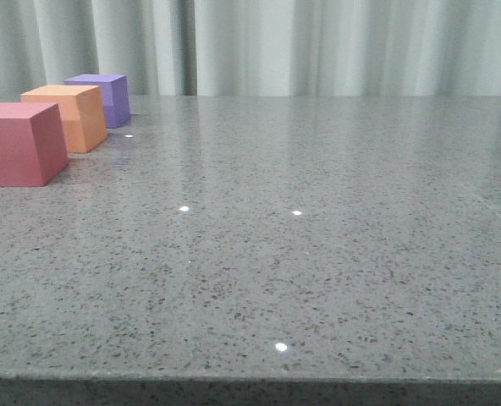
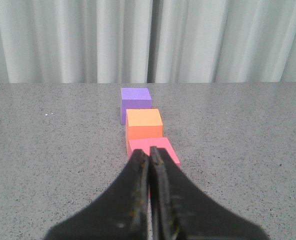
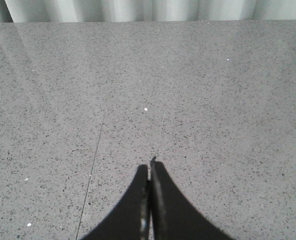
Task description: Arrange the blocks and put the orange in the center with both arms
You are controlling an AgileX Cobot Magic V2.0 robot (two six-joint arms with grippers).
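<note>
Both my left gripper [image 2: 149, 156] and right gripper [image 3: 149, 167] are clenched on nothing, and the matte red-pink cube [image 2: 153, 149], matte orange cube [image 2: 144, 125] and matte purple cube [image 2: 135, 100] line up straight ahead of my left fingertips, a row unseen by my right wrist.

The grey speckled tabletop [image 1: 318, 254] carries three cubes in one row near its far left corner: the red-pink cube [image 1: 18, 144] nearest, the orange cube [image 1: 68, 117] in the middle, the purple cube [image 1: 105, 98] farthest.
</note>
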